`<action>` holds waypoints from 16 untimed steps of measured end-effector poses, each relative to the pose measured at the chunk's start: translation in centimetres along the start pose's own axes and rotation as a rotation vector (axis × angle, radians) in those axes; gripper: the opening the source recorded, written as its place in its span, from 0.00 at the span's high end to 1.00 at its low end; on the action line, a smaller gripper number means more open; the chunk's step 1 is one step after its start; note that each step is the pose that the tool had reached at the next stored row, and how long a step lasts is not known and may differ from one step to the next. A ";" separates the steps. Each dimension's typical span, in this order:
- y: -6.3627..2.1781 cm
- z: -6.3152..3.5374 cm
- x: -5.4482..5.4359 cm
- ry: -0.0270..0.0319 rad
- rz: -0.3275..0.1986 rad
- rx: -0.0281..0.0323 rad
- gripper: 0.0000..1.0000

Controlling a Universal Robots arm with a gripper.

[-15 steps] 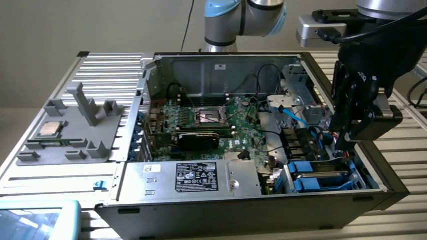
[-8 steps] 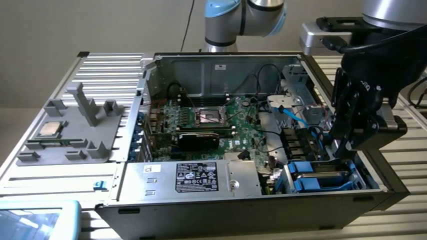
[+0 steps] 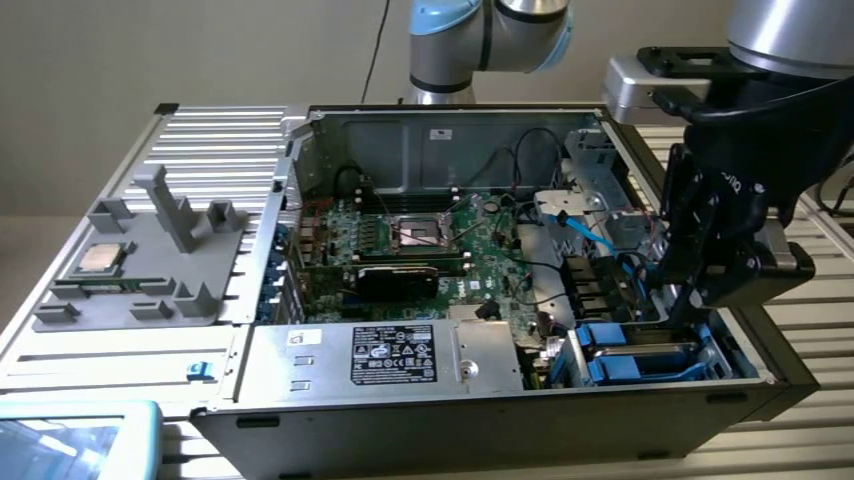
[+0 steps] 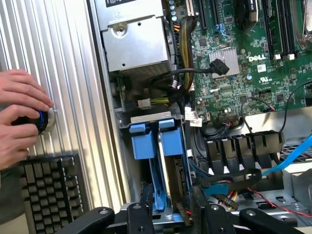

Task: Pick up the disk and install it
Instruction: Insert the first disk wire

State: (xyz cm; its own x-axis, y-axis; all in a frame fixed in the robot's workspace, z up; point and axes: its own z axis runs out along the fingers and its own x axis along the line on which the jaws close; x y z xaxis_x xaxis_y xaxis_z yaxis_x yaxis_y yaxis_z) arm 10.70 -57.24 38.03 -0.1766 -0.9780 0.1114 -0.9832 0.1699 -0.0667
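The disk stands on edge in the drive bay at the front corner of the open computer case, on the exterior view's right. Its blue carrier rails and silver edge run between my fingers. My gripper reaches down into that bay from above, and the jaws bracket the disk's near end, open, not gripping it. In the exterior view the gripper hangs just over the blue carriers of the disk. A second blue carrier sits right beside it in the bay.
The motherboard and a silver power supply box with a black label fill the case. Blue and black cables run beside the bay. A grey fixture holds a small chip. A person's hands rest on a knob by a keyboard.
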 end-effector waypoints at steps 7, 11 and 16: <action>-0.41 0.53 -0.1 -0.0075 -0.081 0.0081 0.56; -0.39 0.83 -0.2 -0.0165 -0.152 0.0142 0.56; -0.36 1.20 -0.2 -0.0238 -0.235 0.0173 0.56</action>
State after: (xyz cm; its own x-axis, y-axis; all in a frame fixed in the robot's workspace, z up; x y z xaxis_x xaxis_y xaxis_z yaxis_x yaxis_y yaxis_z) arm 11.14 -57.23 36.84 0.0589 -0.9930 0.1025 -0.9962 -0.0651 -0.0587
